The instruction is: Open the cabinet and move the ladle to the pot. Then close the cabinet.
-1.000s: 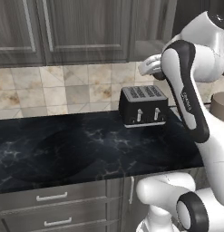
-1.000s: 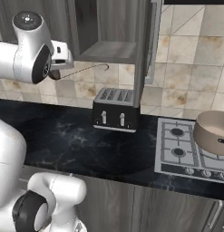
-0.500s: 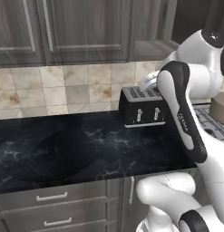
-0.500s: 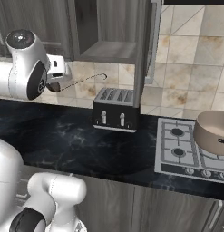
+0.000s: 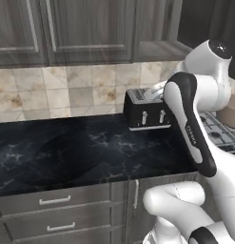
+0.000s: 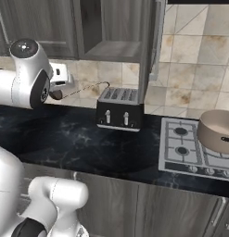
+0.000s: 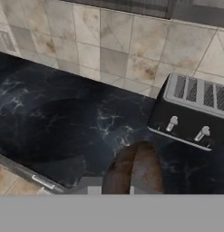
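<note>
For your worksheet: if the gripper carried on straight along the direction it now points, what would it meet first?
Most likely the black marble counter left of the toaster. The hand view looks down onto it past the brown ladle bowl in the shut gripper. Depth is unclear.

Glossy white arm [image 5: 204, 90], dark joints

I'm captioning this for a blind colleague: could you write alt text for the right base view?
The robot's hand holds a ladle out above the black counter, left of a black toaster. Behind, the cabinet door stands open, and the pot sits on the stove at right.
</note>
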